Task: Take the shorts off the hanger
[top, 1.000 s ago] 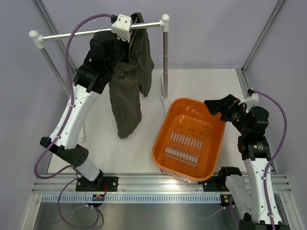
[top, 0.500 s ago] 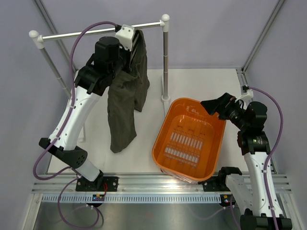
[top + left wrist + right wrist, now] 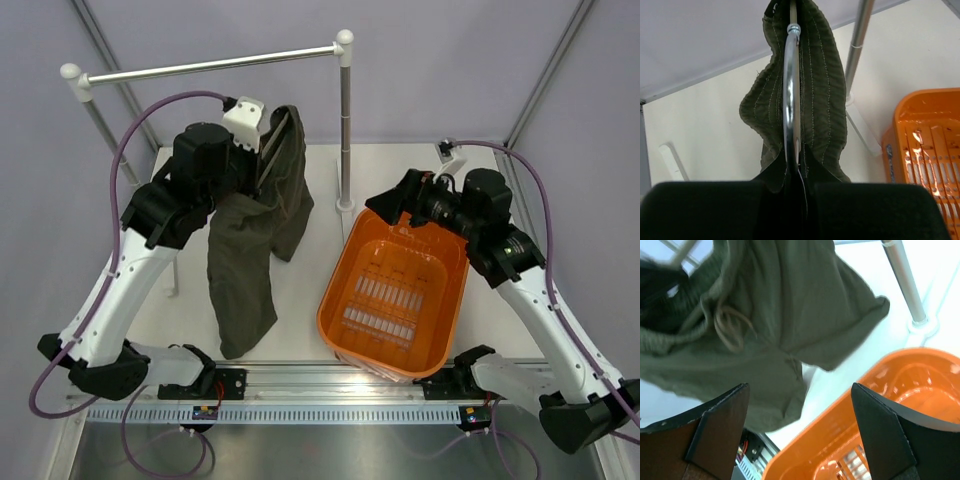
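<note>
The dark olive-green shorts (image 3: 250, 240) hang from the thin hanger (image 3: 272, 148), which is off the silver rail and held in the air. My left gripper (image 3: 252, 172) is shut on the hanger at the waistband. In the left wrist view the hanger's grey loop (image 3: 790, 90) runs up from my left gripper (image 3: 792, 182) with the shorts (image 3: 826, 95) folded over it. My right gripper (image 3: 388, 205) is open and empty over the basket's far left rim, to the right of the shorts. In the right wrist view my right gripper (image 3: 800, 410) faces the shorts (image 3: 790, 315) and their light drawstring (image 3: 727, 327).
The silver rail (image 3: 210, 65) with white ball ends stands at the back, its right post (image 3: 345, 130) between the shorts and the orange basket (image 3: 345, 280). The basket rim also shows in the right wrist view (image 3: 880, 405). Grey walls close both sides.
My left arm has brought the hanger with the shorts off the rail, down and towards the near side. My right arm has swung left over the basket towards the shorts.
</note>
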`<state>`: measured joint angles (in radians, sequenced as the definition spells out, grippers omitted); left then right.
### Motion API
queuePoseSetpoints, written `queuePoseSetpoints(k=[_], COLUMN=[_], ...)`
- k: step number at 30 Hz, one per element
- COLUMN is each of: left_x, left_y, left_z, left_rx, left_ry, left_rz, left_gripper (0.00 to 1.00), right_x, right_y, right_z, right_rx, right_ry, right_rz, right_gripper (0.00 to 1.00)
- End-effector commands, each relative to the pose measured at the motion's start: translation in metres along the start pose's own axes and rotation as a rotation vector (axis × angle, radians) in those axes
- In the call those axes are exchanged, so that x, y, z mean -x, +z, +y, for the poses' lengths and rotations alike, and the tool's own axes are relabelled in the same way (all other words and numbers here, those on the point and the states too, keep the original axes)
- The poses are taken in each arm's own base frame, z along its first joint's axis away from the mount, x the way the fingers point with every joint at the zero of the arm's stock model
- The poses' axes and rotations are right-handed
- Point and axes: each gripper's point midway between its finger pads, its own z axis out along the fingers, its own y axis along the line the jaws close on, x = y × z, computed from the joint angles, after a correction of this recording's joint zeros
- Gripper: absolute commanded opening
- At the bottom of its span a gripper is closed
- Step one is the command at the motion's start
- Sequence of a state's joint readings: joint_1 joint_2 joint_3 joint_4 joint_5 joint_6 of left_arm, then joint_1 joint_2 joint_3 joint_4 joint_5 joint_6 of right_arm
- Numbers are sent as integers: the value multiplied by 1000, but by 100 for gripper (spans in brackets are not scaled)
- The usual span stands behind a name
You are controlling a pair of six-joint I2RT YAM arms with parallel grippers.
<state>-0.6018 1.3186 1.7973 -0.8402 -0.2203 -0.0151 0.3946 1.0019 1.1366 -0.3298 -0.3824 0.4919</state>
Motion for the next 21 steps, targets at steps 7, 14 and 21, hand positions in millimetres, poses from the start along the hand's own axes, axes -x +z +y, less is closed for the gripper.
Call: queuePoseSetpoints(k=[7, 14, 21], left_x=[-29, -35, -39], left_y=[-33, -46, -55], left_z=[-49, -56, -60], left_rx=[-185, -220, -247], left_ry=[-17, -5, -3], left_rz=[-18, -23, -17], left_gripper=[0, 0, 0], right_x=[30, 6, -5], right_y=[51, 89, 119], right_z=[49, 64, 62], right_rx=[-15, -43, -85], right_ry=[-114, -154, -175], right_rz=[-20, 66, 109], right_gripper=[88, 85, 79])
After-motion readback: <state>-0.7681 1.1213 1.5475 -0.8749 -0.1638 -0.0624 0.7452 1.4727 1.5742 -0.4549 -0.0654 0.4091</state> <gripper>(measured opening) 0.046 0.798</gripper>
